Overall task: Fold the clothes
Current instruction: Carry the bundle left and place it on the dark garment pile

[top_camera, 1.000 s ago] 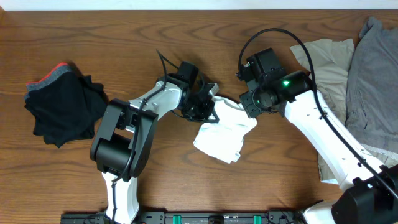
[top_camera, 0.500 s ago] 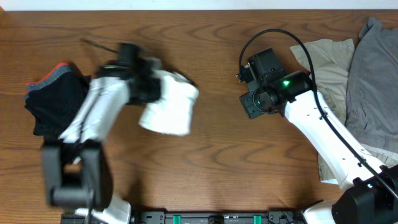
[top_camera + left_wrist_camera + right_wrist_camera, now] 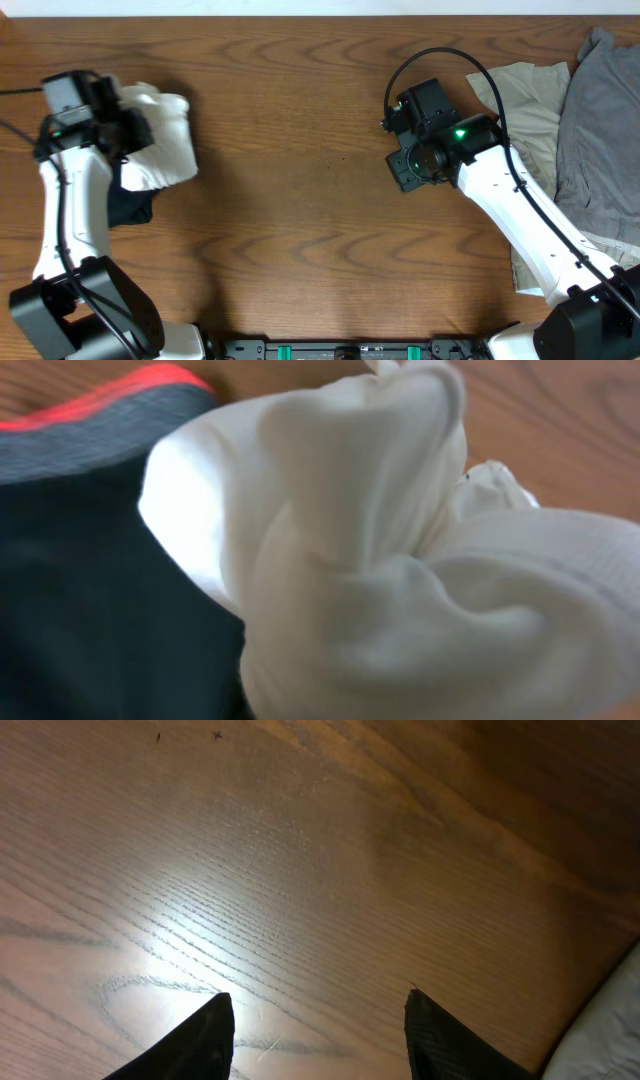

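The white T-shirt [image 3: 162, 140] hangs bunched from my left gripper [image 3: 128, 130] at the far left, over the black garment pile [image 3: 128, 205]. In the left wrist view the white cloth [image 3: 400, 560] fills the frame, with the black garment and its red-orange band [image 3: 90, 540] beneath; the fingers are hidden by cloth. My right gripper [image 3: 408, 165] is open and empty over bare wood [image 3: 318, 1010], right of centre. A beige garment [image 3: 525, 100] and a grey garment [image 3: 600, 130] lie at the right.
The wooden table [image 3: 300, 200] spans the view. A white cloth edge [image 3: 610, 1040] shows at the right wrist view's lower right corner. The right arm's black cable loops above its wrist.
My left arm has swung the white T-shirt from the table's centre to the far left, over the black pile. My right gripper stays near its place.
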`<state>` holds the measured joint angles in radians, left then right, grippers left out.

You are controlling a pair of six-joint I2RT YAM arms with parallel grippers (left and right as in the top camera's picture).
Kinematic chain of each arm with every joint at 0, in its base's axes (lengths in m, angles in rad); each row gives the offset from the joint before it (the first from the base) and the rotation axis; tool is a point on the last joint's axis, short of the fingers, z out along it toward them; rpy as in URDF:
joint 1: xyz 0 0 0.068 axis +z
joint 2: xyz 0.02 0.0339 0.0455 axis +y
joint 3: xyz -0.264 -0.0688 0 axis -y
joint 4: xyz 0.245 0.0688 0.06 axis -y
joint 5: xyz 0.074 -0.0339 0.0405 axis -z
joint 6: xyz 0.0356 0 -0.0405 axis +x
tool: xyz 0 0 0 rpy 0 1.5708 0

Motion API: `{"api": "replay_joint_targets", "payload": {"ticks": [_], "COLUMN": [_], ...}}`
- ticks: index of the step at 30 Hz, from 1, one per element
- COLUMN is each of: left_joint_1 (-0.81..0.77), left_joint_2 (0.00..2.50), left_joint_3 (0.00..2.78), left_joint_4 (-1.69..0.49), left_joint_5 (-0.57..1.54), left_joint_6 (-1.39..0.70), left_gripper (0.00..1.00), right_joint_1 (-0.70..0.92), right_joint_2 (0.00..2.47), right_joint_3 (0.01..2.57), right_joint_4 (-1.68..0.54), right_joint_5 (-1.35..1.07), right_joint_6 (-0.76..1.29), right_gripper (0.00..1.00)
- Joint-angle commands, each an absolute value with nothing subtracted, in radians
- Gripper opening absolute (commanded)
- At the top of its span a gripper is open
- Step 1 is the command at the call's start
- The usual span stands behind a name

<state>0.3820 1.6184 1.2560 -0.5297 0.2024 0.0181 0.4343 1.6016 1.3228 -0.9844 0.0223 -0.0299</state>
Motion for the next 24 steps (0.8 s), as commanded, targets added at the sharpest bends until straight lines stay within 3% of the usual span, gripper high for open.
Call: {"api": "replay_joint_targets", "payload": {"ticks": [1, 18, 19, 21, 24], "left_joint_1": [0.435, 0.655, 0.662, 0.678, 0.720], "left_joint_2": [1.613, 1.663, 1.673, 1.680, 1.675], "left_joint_3": [1.261, 1.261, 1.261, 1.261, 1.261], "left_joint_4": [-0.498, -0.498, -0.508, -0.519, -0.522], "left_joint_5": [0.187, 0.186, 0.186, 0.184, 0.135], "left_joint_6": [0.002, -0.028, -0.028, -0.052, -0.200], "left_gripper": [0.06, 0.08, 0.14, 0.41, 0.61], "right_joint_1": [0.445, 0.445, 0.445, 0.445, 0.445], "right_joint_2": [1.597, 1.597, 1.597, 1.597, 1.597], "right_joint_3": [1.335, 1.335, 1.335, 1.335, 1.335], "right_joint_4": [-0.989, -1.003, -1.005, -1.010, -1.023], "right_joint_5": [0.030, 0.030, 0.030, 0.030, 0.030], "right_joint_6": [-0.024, -0.024, -0.024, -0.024, -0.024], "right_gripper": [0.54, 0.54, 0.54, 0.54, 0.54]}}
